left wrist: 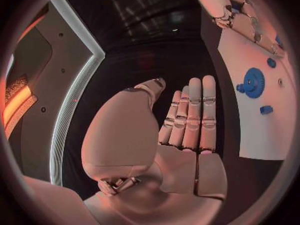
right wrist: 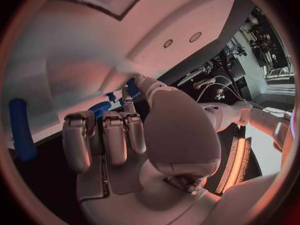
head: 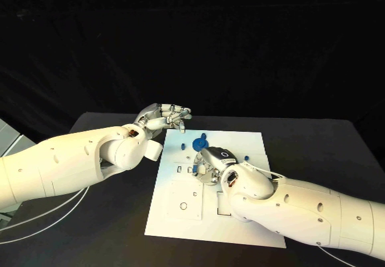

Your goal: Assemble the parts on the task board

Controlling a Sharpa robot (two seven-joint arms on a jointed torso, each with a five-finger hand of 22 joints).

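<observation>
Looking down, we saw the white board [head: 241,219] mid-table. Our right hand [head: 213,162] rested on its middle, grip unclear to us; our left hand [head: 164,117] hovered empty, fingers partly curled, by its far-left corner near the blue gear [head: 198,145].

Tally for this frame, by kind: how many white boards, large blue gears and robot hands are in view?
White board: 1
Large blue gear: 1
Hands: 2, the left hand and the right hand
Total: 4
</observation>
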